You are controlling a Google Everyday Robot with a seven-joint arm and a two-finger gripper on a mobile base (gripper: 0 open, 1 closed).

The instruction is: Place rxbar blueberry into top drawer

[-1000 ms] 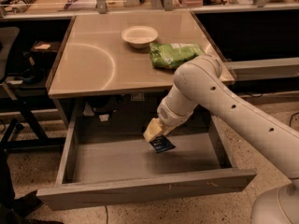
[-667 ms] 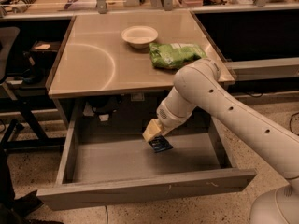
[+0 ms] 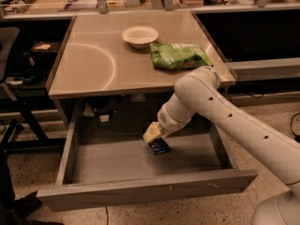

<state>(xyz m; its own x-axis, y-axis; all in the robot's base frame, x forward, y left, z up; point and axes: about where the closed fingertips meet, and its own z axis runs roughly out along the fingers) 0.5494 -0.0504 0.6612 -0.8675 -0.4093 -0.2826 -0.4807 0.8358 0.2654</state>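
camera view:

the top drawer [image 3: 140, 192] is standing pulled out from under the counter [image 3: 89, 69], with its plain flat front facing the camera and its grey floor lying exposed. the robot's white arm [image 3: 234, 118] is entering from the lower right, crossing in front of the counter's right front corner, and is angling down and to the left into the drawer.

the gripper [image 3: 153, 135], pale yellow at its end, is hanging inside the drawer, above the middle of the floor and nearer the back than the front. the rxbar blueberry [image 3: 160, 147] is sitting directly under the gripper and slightly to its right, touching the gripper's tip. the bar is showing as a small dark navy rectangle, turned at an angle to the drawer walls. its lower edge is lying at or just above the drawer floor; which of the two cannot be told. whether the jaws are gripping the bar or standing apart from it cannot be told either.

on the counter, a shallow white bowl [image 3: 139, 35] is sitting toward the back centre. a green crinkly bag [image 3: 179, 55] is lying just beside it to the right, close to the arm's upper joint. a speckled floor [image 3: 269, 108] is showing to the right of the drawer.
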